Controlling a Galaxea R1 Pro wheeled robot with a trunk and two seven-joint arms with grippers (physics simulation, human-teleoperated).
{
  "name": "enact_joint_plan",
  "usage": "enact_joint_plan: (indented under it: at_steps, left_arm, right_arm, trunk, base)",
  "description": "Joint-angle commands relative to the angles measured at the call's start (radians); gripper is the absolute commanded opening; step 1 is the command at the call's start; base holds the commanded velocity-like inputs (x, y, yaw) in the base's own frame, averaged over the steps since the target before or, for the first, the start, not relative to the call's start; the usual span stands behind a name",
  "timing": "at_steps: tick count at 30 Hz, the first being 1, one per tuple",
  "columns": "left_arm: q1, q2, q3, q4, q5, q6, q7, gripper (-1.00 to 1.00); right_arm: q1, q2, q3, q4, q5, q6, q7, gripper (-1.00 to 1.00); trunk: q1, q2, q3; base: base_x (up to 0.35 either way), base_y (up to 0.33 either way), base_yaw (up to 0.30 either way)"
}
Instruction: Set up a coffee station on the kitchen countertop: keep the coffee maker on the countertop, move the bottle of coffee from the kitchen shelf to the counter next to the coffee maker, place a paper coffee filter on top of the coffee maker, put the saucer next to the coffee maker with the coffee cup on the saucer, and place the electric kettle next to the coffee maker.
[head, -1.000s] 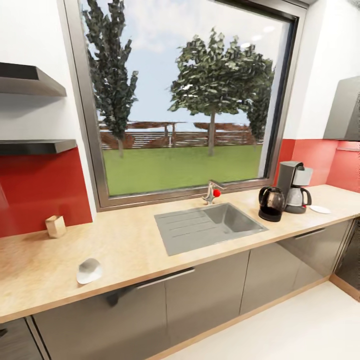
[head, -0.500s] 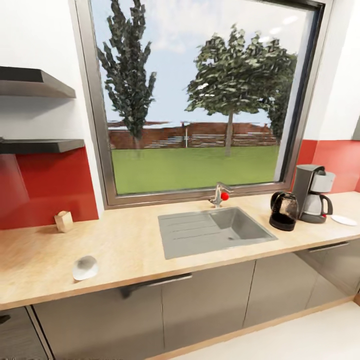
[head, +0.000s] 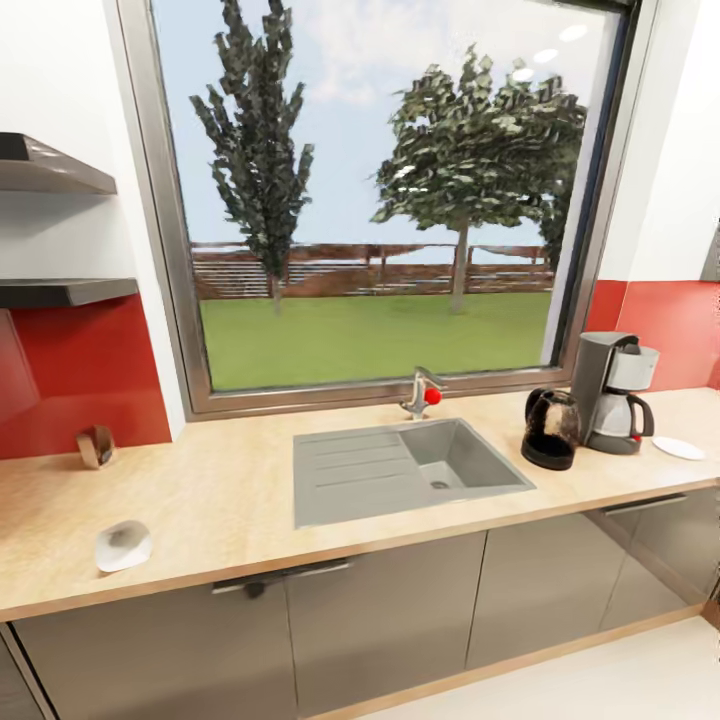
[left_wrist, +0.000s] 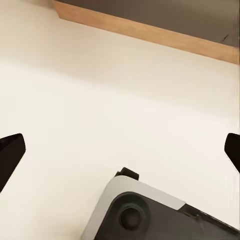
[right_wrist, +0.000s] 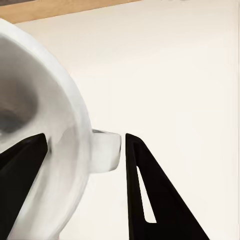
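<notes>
Right gripper (right_wrist: 85, 150), seen from its wrist camera: two black fingers (right_wrist: 150, 200) clamped across the wall of a small plain white rounded coffee cup (right_wrist: 45, 125), one finger inside the bowl, the other outside beside the stubby handle, with pale floor below. Left gripper (left_wrist: 120, 150): black fingertips spread wide at the frame edges, holding nothing, above the robot's grey base and the floor.

Head view: long light wood-grain kitchen countertop (head: 250, 500) with a grey inset sink (head: 400, 470). At its far right stand the tall dark-grey coffee maker with white filter housing (head: 610, 395), the domed clear-glass electric kettle with black base (head: 550, 430) just beside it, and the small flat white saucer (head: 678, 448) on the other side. A small white folded paper coffee filter (head: 123, 545) lies near the counter's front edge at left.

Risk, as a judgement: the cup is pinched by its rim alone, so it could pivot or slip while the base travels; the saucer sits close to the coffee maker's carafe, so a careless approach might knock either.

Compared with half a second earlier, the whole head view has shifted: the sink and filter appear further left, a camera movement rather than displaced objects.
</notes>
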Motion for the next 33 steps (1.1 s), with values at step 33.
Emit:
enact_joint_plan:
  at_steps: [33]
  left_arm:
    - [0.000, 0.000, -0.008, 0.001, 0.010, -0.004, -0.002, 1.00]
  right_arm:
    - [-0.001, 0.000, 0.003, 0.003, -0.012, -0.005, 0.010, -1.00]
  trunk:
    - [0.001, -0.001, 0.000]
  base:
    - [0.048, -0.293, 0.000]
